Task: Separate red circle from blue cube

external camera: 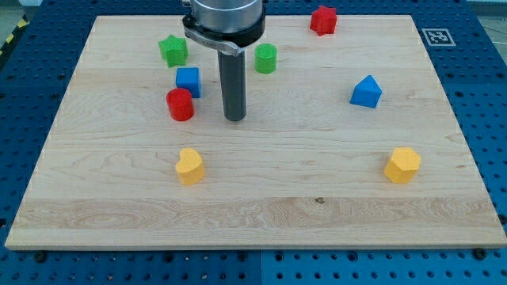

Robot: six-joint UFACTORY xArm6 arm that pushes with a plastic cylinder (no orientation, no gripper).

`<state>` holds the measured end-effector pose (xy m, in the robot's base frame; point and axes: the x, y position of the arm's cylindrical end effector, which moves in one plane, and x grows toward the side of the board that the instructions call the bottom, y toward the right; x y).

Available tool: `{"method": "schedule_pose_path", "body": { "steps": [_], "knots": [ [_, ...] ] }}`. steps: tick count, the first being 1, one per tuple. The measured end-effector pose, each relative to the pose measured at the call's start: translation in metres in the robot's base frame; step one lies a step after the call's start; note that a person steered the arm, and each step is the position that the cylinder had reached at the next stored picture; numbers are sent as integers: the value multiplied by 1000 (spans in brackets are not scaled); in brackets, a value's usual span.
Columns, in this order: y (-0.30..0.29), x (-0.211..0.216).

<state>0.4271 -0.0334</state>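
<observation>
Red circle (pixel 181 104) touches blue cube (pixel 188 81), upper left of the counter (pixel 317 206). My tip (pixel 235 118) sits just right of the circle, placed to shove it away. No fingers on this rod.

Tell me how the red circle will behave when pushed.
The red circle stands flat on its end, so it probably slides rather than rolls. It touches the blue cube, so a careless push from my tip may drag both.
</observation>
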Motion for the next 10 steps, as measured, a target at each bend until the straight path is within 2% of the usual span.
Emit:
{"method": "schedule_pose_path", "body": {
  "steps": [2,4,5,10],
  "knots": [
    [-20,-23],
    [-30,-20],
    [-47,-3],
    [-125,-4]
  ]
}}
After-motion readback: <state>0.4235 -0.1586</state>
